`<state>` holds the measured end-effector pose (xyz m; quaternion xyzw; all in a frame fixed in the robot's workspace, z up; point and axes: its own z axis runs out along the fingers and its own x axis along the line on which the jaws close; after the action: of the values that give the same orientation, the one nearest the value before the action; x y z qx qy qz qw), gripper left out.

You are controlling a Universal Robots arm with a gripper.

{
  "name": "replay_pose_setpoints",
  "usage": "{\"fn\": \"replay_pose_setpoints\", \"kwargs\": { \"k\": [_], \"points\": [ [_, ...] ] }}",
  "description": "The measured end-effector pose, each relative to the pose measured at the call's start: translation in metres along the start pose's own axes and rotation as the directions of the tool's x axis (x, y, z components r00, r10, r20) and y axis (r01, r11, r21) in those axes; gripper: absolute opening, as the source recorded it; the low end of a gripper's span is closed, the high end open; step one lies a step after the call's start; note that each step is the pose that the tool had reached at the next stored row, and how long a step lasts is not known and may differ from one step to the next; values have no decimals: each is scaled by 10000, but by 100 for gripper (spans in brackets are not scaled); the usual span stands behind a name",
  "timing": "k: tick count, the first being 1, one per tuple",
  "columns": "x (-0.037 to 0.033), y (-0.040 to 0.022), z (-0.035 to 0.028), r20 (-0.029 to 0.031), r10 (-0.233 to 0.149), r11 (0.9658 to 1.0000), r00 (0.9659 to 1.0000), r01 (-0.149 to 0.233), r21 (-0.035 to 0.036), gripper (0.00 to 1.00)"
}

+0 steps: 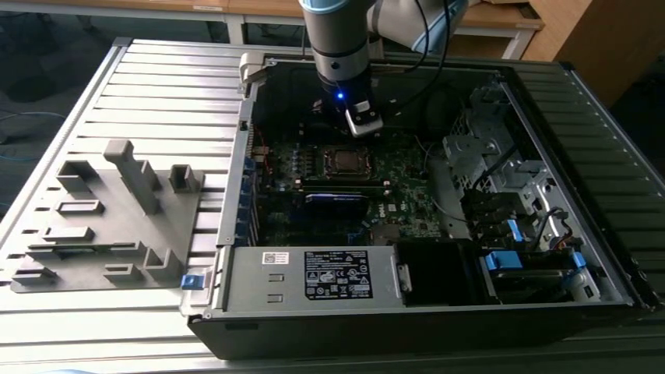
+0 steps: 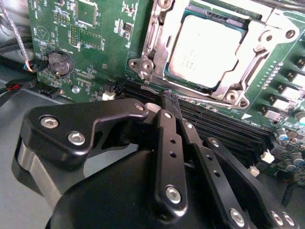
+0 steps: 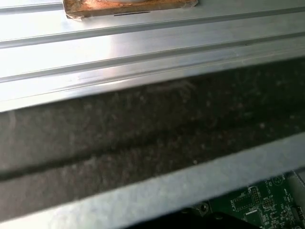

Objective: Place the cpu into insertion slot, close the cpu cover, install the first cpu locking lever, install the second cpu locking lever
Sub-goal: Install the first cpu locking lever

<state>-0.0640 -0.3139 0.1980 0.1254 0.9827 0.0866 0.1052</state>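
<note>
One cpu (image 2: 205, 50) sits in its socket, one cpu cover (image 2: 157, 45) framing it — closed down around the chip. The gripper (image 2: 167, 102) hovers just beside the socket, fingers pinched together, empty. Memory slots (image 2: 224, 126) lie between them — one coin battery (image 2: 59, 62) nearby.

Ribbed aluminium table (image 1: 156, 86), wooden furniture (image 1: 592, 39)

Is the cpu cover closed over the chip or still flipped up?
Closed: in the second wrist view the cpu cover lies flat, framing the cpu.
</note>
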Motion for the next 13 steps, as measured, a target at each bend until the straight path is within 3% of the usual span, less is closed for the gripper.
{"fn": "replay_pose_setpoints", "kwargs": {
  "k": [13],
  "points": [
    [0, 8, 3, 0, 0, 10000, 10000, 0, 1, 11]
  ]
}}
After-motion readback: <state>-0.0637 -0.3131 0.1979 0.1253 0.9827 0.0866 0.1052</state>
